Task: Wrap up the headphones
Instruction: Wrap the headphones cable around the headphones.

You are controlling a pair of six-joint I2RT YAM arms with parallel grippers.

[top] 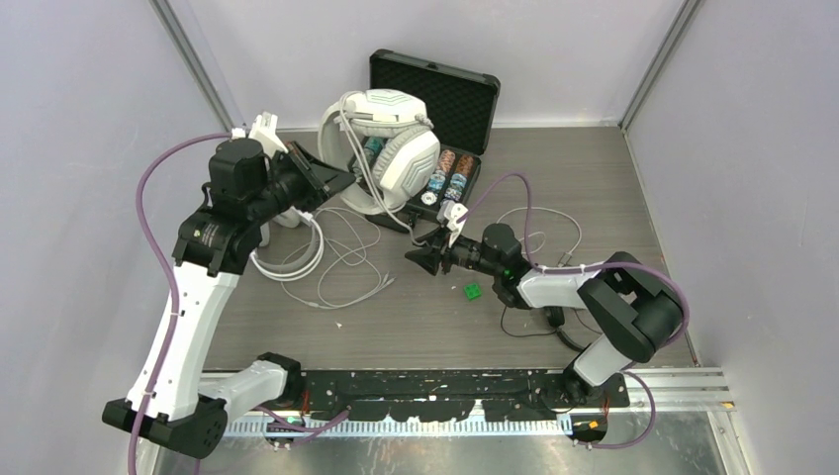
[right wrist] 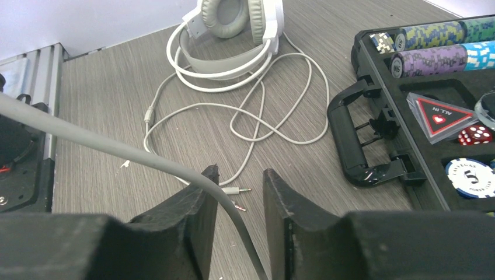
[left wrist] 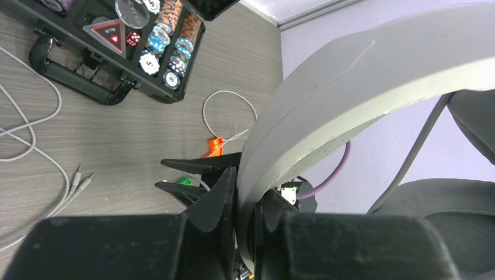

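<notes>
My left gripper [top: 331, 183] is shut on the headband of a large white headset [top: 388, 146] and holds it raised over the table; the band [left wrist: 350, 99] fills the left wrist view between the jaws. A grey cable [right wrist: 117, 151] lies across my right gripper's left finger and runs down between the open jaws, not pinched. My right gripper [top: 420, 255] sits low at mid-table. A second white headset [right wrist: 233, 29] lies flat at the left with its cable [top: 297, 259] loosely spread. The black pair is mostly hidden by the right arm; thin black cable [top: 524, 330] shows.
An open black case of poker chips [top: 465, 99] stands at the back, its handle [right wrist: 362, 140] near my right gripper. A small green piece [top: 473, 291] lies by the right arm. Two cable plugs [right wrist: 236, 191] rest on the table ahead of the right fingers.
</notes>
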